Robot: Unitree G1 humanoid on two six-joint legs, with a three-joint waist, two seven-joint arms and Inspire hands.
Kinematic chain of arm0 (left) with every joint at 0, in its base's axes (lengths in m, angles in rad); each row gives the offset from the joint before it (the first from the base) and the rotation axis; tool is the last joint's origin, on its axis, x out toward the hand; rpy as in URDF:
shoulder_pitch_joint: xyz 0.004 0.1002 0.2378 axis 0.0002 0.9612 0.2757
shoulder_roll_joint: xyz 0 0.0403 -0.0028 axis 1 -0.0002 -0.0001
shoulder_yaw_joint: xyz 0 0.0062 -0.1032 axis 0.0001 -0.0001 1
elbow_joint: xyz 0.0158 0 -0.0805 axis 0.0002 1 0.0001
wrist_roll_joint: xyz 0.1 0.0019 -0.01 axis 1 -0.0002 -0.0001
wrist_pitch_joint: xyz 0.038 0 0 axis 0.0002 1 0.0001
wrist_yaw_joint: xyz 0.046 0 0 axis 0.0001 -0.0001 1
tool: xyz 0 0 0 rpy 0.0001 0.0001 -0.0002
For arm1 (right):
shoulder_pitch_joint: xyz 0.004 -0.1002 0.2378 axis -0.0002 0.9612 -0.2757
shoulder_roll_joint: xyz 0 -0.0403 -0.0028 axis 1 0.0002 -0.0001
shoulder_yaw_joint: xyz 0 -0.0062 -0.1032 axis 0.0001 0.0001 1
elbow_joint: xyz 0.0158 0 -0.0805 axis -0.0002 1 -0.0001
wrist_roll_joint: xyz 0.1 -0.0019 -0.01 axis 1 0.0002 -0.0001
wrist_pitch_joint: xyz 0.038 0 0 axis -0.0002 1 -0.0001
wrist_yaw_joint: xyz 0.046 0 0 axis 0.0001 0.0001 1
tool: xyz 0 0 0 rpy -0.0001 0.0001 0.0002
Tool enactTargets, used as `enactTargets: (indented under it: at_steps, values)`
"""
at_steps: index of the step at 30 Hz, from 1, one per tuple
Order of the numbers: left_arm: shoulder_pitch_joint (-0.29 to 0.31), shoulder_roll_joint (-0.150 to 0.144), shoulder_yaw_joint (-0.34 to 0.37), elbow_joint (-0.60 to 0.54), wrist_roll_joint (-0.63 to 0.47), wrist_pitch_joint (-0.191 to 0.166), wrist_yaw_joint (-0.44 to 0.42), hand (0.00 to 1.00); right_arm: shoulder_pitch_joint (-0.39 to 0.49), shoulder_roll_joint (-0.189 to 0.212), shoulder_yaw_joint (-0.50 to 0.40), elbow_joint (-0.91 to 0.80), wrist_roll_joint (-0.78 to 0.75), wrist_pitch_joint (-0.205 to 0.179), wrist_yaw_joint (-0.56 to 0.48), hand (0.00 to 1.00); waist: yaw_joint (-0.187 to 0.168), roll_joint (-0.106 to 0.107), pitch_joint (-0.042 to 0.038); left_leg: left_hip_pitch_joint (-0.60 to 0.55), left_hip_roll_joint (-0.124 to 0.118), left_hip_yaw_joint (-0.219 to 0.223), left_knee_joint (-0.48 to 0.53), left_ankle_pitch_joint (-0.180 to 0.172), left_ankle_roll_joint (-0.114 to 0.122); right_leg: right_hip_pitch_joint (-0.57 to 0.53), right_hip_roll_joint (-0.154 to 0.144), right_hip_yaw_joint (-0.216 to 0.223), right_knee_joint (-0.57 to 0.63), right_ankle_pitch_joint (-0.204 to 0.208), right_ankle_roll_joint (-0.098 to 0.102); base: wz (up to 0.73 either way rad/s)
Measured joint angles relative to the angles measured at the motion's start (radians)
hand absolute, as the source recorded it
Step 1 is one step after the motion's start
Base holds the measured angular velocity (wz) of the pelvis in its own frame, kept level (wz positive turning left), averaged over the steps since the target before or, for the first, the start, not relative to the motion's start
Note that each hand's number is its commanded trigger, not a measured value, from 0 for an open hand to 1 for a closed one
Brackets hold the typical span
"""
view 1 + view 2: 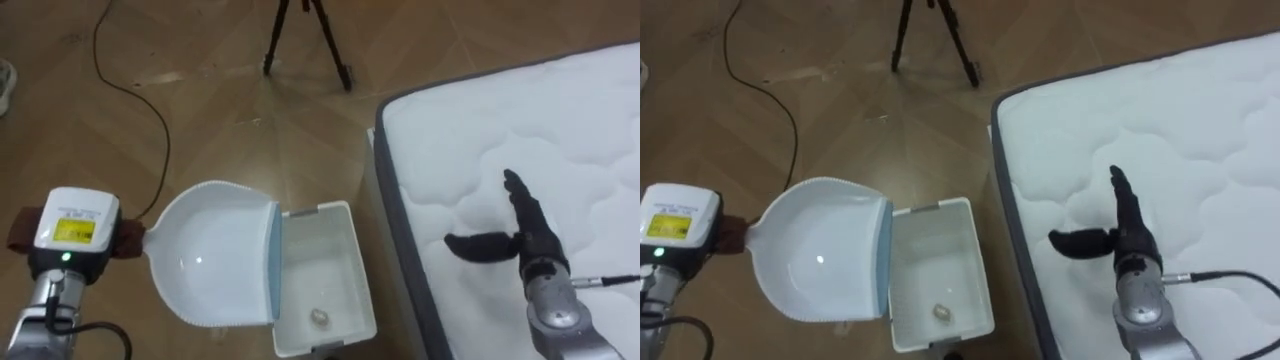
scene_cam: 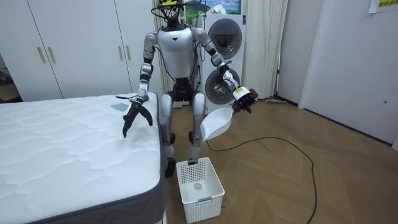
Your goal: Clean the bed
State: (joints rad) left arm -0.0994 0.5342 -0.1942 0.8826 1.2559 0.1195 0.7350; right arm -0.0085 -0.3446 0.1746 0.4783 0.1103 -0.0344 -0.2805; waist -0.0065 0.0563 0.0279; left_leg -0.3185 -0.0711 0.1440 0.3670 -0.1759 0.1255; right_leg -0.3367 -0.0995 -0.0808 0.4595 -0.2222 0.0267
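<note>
I held the dustpan (image 1: pixel 215 255) in the left robot hand (image 2: pixel 243 97), fingers curled round its handle, mouth over the basket (image 1: pixel 345 225) so debris dropped in, with the right robot hand (image 1: pixel 527 238) spread over the bed (image 1: pixel 580 100), ready to sweep.

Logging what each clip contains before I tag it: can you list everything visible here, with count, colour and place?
mattress: one, white with a dark grey side, on the robot's right
basket: one, white, on the floor beside the mattress
scrap: one, small and pale, on the basket's bottom
dustpan: one, white, held above the basket's left edge
tripod: one, black, on the floor beyond the basket
washing machines: two, white, stacked behind the robot
wardrobe: one, white doors, against the wall behind the mattress
left hand: dark, curled round the dustpan's handle
right hand: dark, fingers straight, over the mattress
</note>
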Motion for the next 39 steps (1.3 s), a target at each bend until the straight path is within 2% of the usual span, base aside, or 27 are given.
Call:
enactTargets:
  at_steps: [3, 5, 7, 9, 11, 12, 14, 16, 18, 20, 21, 22, 23, 24, 25, 26, 27, 28, 30, 32, 34, 36, 37, 38, 39]
  values:
    - [0.016, -0.002, 0.014, -0.001, 0.002, -0.016, 0.028, 1.0, 0.029, -0.009, -0.002, -0.002, 0.003, 0.002, 0.002, 0.0, 0.005, -0.002, -0.0034, 0.047, 0.025, 0.034, -0.02, -0.004, -0.006, 0.046, 0.028, 0.027, -0.052, 0.031, -0.007, -0.44]
    - [0.023, -0.005, 0.016, -0.009, 0.002, -0.017, 0.041, 1.0, 0.043, -0.013, -0.008, -0.004, 0.002, 0.002, 0.012, 0.0, 0.003, -0.002, -0.0076, 0.073, 0.032, 0.044, -0.026, -0.007, -0.01, 0.071, 0.039, 0.045, -0.072, 0.04, -0.009, -0.31]
    - [0.05, -0.007, 0.038, -0.09, 0.001, -0.017, 0.042, 1.0, 0.088, -0.014, -0.044, -0.041, 0.0, 0.007, 0.025, 0.0, -0.01, -0.005, -0.0161, 0.093, 0.042, 0.06, -0.031, -0.009, -0.013, 0.09, 0.05, 0.06, -0.091, 0.05, -0.009, -0.19]
    - [0.074, -0.013, 0.053, -0.144, 0.002, -0.017, 0.044, 1.0, 0.127, -0.014, -0.078, -0.084, 0.0, 0.013, 0.033, 0.0, -0.015, -0.006, -0.0171, 0.119, 0.045, 0.077, -0.044, -0.009, -0.013, 0.108, 0.054, 0.076, -0.1, 0.057, -0.009, -0.33]
    - [0.09, -0.018, 0.055, -0.167, 0.001, -0.017, 0.045, 1.0, 0.15, -0.015, -0.098, -0.1, 0.0, 0.013, 0.032, 0.0, -0.023, -0.01, -0.0229, 0.152, 0.046, 0.105, -0.066, -0.009, -0.014, 0.119, 0.056, 0.094, -0.101, 0.058, -0.009, -0.46]
    - [0.097, -0.025, 0.058, -0.175, 0.001, -0.018, 0.045, 1.0, 0.161, -0.014, -0.109, -0.104, 0.0, 0.013, 0.033, 0.0, -0.026, -0.013, -0.0244, 0.172, 0.051, 0.13, -0.08, -0.01, -0.015, 0.127, 0.06, 0.107, -0.103, 0.061, -0.009, -0.64]
    - [0.104, -0.042, 0.074, -0.183, 0.001, -0.018, 0.045, 1.0, 0.184, -0.016, -0.121, -0.125, 0.004, 0.015, 0.034, 0.0, -0.018, -0.02, -0.026, 0.194, 0.062, 0.176, -0.095, -0.015, -0.02, 0.124, 0.063, 0.101, -0.106, 0.074, -0.014, -0.76]
    - [0.106, -0.044, 0.089, -0.183, 0.002, -0.023, 0.045, 1.0, 0.2, -0.017, -0.123, -0.165, 0.004, 0.016, 0.046, 0.0, -0.014, -0.027, -0.0258, 0.209, 0.084, 0.241, -0.095, -0.028, -0.025, 0.116, 0.071, 0.086, -0.117, 0.097, -0.023, -0.88]
    - [0.108, -0.046, 0.106, -0.183, 0.001, -0.027, 0.045, 1.0, 0.207, -0.017, -0.123, -0.19, 0.004, 0.016, 0.053, 0.0, -0.013, -0.032, -0.0248, 0.226, 0.097, 0.294, -0.095, -0.037, -0.03, 0.109, 0.072, 0.06, -0.117, 0.11, -0.033, -0.88]
    - [0.108, -0.046, 0.113, -0.184, 0.003, -0.028, 0.053, 1.0, 0.207, -0.018, -0.124, -0.194, 0.008, 0.016, 0.054, 0.0, -0.02, -0.038, -0.0243, 0.245, 0.103, 0.336, -0.099, -0.045, -0.032, 0.109, 0.075, 0.057, -0.115, 0.114, -0.038, -0.75]
    - [0.108, -0.046, 0.116, -0.184, 0.003, -0.03, 0.067, 1.0, 0.207, -0.018, -0.125, -0.193, 0.027, 0.019, 0.053, 0.0, -0.013, -0.041, -0.0233, 0.261, 0.111, 0.377, -0.1, -0.052, -0.034, 0.109, 0.077, 0.033, -0.115, 0.12, -0.048, -0.88]
    - [0.108, -0.046, 0.122, -0.184, 0.003, -0.033, 0.082, 1.0, 0.207, -0.018, -0.124, -0.193, 0.044, 0.022, 0.054, 0.0, -0.006, -0.045, -0.0229, 0.272, 0.119, 0.412, -0.1, -0.061, -0.035, 0.109, 0.076, -0.01, -0.118, 0.128, -0.06, -0.93]
    - [0.108, -0.046, 0.126, -0.185, 0.003, -0.034, 0.088, 1.0, 0.207, -0.018, -0.122, -0.194, 0.045, 0.025, 0.053, 0.0, 0.0, -0.047, -0.0216, 0.279, 0.124, 0.433, -0.1, -0.065, -0.037, 0.108, 0.074, -0.038, -0.119, 0.132, -0.067, -1.01]
    - [0.108, -0.046, 0.137, -0.186, 0.003, -0.034, 0.097, 1.0, 0.207, -0.015, -0.114, -0.193, 0.045, 0.033, 0.054, 0.0, 0.013, -0.054, -0.0229, 0.29, 0.133, 0.479, -0.101, -0.072, -0.039, 0.109, 0.073, -0.103, -0.13, 0.144, -0.087, -1.04]
    - [0.108, -0.047, 0.15, -0.186, 0.003, -0.033, 0.102, 1.0, 0.206, -0.014, -0.105, -0.194, 0.045, 0.039, 0.055, 0.0, 0.026, -0.06, -0.024, 0.294, 0.144, 0.52, -0.1, -0.079, -0.041, 0.119, 0.073, -0.159, -0.134, 0.152, -0.099, -1.06]
    - [0.109, -0.05, 0.155, -0.186, 0.003, -0.03, 0.102, 1.0, 0.207, -0.014, -0.102, -0.193, 0.044, 0.041, 0.055, 0.0, 0.034, -0.06, -0.0241, 0.299, 0.15, 0.543, -0.101, -0.083, -0.042, 0.122, 0.068, -0.193, -0.126, 0.148, -0.097, -1.01]
    - [0.112, -0.062, 0.162, -0.186, 0.002, -0.022, 0.102, 1.0, 0.207, -0.014, -0.101, -0.192, 0.046, 0.046, 0.055, 0.0, 0.048, -0.057, -0.0237, 0.315, 0.162, 0.593, -0.101, -0.092, -0.046, 0.134, 0.045, -0.252, -0.083, 0.117, -0.077, -1.0]
    - [0.115, -0.071, 0.17, -0.187, 0.002, -0.016, 0.101, 1.0, 0.207, -0.013, -0.1, -0.192, 0.047, 0.048, 0.054, 0.0, 0.06, -0.054, -0.0239, 0.331, 0.169, 0.628, -0.108, -0.095, -0.051, 0.163, 0.02, -0.284, -0.058, 0.088, -0.058, -0.99]
    - [0.114, -0.077, 0.181, -0.187, -0.004, -0.004, 0.096, 1.0, 0.199, -0.002, -0.098, -0.193, 0.047, 0.047, 0.053, 0.0, 0.068, -0.06, -0.0273, 0.344, 0.173, 0.664, -0.11, -0.097, -0.06, 0.203, -0.001, -0.287, -0.086, 0.066, -0.03, -0.79]
    - [0.115, -0.096, 0.18, -0.187, -0.01, 0.014, 0.073, 1.0, 0.188, 0.0, -0.092, -0.193, 0.062, 0.047, 0.049, 0.0, 0.053, -0.059, -0.0267, 0.343, 0.167, 0.649, -0.098, -0.099, -0.063, 0.218, 0.003, -0.275, -0.145, 0.066, -0.03, -0.46]
    - [0.122, -0.108, 0.172, -0.187, -0.01, 0.014, 0.052, 1.0, 0.176, 0.0, -0.072, -0.194, 0.079, 0.047, 0.042, 0.0, 0.042, -0.052, -0.0229, 0.342, 0.156, 0.527, -0.096, -0.099, -0.064, 0.216, 0.015, -0.234, -0.153, 0.071, -0.033, -0.49]
    - [0.123, -0.109, 0.159, -0.187, -0.012, 0.014, 0.037, 1.0, 0.176, 0.0, -0.069, -0.201, 0.1, 0.047, 0.044, 0.0, 0.033, -0.045, -0.0228, 0.342, 0.149, 0.462, -0.096, -0.102, -0.068, 0.219, 0.023, -0.216, -0.154, 0.071, -0.034, -0.35]
    - [0.123, -0.116, 0.155, -0.187, -0.013, 0.014, 0.036, 1.0, 0.177, 0.0, -0.075, -0.208, 0.115, 0.047, 0.044, 0.0, 0.019, -0.038, -0.0239, 0.343, 0.148, 0.442, -0.096, -0.104, -0.072, 0.219, 0.03, -0.203, -0.16, 0.074, -0.035, -0.29]
    - [0.124, -0.121, 0.155, -0.187, -0.018, 0.014, 0.036, 1.0, 0.177, 0.001, -0.077, -0.211, 0.119, 0.047, 0.046, 0.0, 0.015, -0.033, -0.0251, 0.343, 0.149, 0.436, -0.096, -0.105, -0.072, 0.219, 0.034, -0.195, -0.167, 0.078, -0.036, -0.37]
    - [0.126, -0.129, 0.155, -0.192, -0.027, 0.014, 0.032, 1.0, 0.177, 0.001, -0.081, -0.22, 0.121, 0.047, 0.053, 0.0, 0.014, -0.023, -0.0245, 0.344, 0.148, 0.412, -0.096, -0.106, -0.075, 0.216, 0.044, -0.177, -0.175, 0.084, -0.038, -0.54]
